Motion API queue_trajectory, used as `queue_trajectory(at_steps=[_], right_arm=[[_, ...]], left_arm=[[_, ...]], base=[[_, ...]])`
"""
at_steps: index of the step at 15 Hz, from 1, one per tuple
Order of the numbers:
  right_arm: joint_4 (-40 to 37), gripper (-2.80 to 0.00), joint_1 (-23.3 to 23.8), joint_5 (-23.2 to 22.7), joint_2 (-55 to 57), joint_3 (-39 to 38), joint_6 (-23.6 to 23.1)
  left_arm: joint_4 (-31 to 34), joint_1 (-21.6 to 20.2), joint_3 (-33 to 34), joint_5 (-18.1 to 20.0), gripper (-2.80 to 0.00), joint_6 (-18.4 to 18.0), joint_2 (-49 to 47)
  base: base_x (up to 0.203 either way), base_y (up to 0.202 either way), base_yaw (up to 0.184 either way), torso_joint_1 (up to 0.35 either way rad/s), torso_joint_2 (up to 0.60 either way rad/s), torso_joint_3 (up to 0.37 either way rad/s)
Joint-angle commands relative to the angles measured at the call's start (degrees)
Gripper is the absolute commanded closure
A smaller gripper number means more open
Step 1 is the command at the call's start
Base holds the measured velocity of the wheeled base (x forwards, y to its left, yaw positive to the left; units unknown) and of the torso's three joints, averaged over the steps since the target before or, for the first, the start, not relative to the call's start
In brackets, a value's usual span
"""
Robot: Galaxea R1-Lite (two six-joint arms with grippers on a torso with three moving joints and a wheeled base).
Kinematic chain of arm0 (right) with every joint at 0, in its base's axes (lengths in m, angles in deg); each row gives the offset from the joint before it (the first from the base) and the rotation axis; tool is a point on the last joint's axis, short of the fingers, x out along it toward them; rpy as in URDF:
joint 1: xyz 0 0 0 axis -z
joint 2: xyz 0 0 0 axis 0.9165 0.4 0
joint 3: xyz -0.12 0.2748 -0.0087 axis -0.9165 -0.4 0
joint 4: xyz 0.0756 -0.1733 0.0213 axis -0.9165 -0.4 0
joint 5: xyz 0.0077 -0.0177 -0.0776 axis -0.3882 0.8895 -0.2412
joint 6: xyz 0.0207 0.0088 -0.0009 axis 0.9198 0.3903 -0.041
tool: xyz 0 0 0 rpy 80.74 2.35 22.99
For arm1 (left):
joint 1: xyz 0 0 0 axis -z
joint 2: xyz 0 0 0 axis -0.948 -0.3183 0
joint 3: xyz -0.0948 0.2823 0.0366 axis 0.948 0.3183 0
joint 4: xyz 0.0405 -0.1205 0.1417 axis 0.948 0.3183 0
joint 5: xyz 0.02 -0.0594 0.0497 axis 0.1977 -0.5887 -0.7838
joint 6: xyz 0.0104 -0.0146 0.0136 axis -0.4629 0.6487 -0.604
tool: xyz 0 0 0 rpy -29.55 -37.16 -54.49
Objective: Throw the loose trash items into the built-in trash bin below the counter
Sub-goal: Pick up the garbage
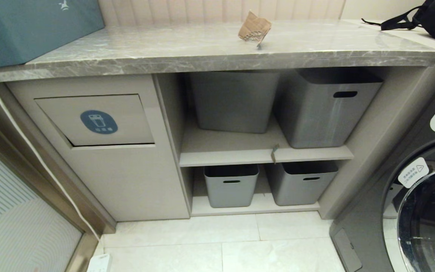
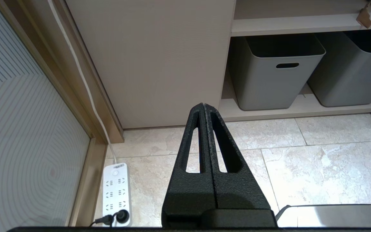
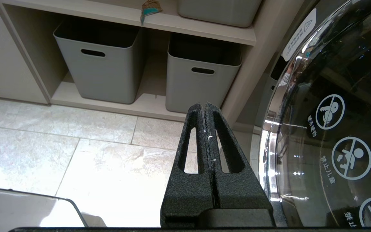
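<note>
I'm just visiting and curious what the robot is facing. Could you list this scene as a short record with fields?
trash on counter: a cardboard scrap with dark print, standing on the marble counter
trash on shelf: a small scrap with a teal side, at the front edge of the upper shelf
trash bin: flap with blue sticker, under the counter on the left, shut
left gripper: shut, empty, above the floor
right gripper: shut, empty, near the washing machine door
other: four grey tubs, black bag
</note>
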Motion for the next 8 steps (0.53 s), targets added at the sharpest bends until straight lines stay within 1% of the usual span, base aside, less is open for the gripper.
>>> queue_trajectory(at_steps=[1,8], right_arm=[[0.01,0.0,-0.01,0.0,0.0,-0.02,-0.13],[0.01,0.0,-0.01,0.0,0.0,0.07,-0.13]], left_arm=[[0.05,-0.01,0.0,-0.01,0.0,-0.06,0.0],[0.07,-0.01,0.0,-0.01,0.0,-0.16,0.0]], base=[[0.0,0.0,0.0,0.0,0.0,0.0],[0.0,0.0,0.0,0.0,0.0,0.0]])
